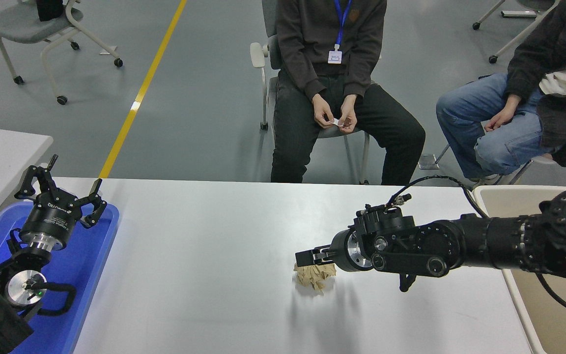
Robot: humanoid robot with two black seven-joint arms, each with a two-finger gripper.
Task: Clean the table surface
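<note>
blue tray [94, 255], beige bin [558, 305], two seated people [334, 73]

Crumpled brown paper [315, 279]: top edge hidden behind the right gripper [307, 257], whose finger gap cannot be made out. Beige bin [548, 305], at the table surface's [204, 275] right end: cut by the frame's right and bottom edges. Blue tray [94, 255], left end: partly covered by the parked left arm.

Worktop [204, 275] looks smooth with a slight sheen — the brown paper wad [315, 278] is rough and crumpled, the blue tray [97, 255] glossy plastic.
</note>
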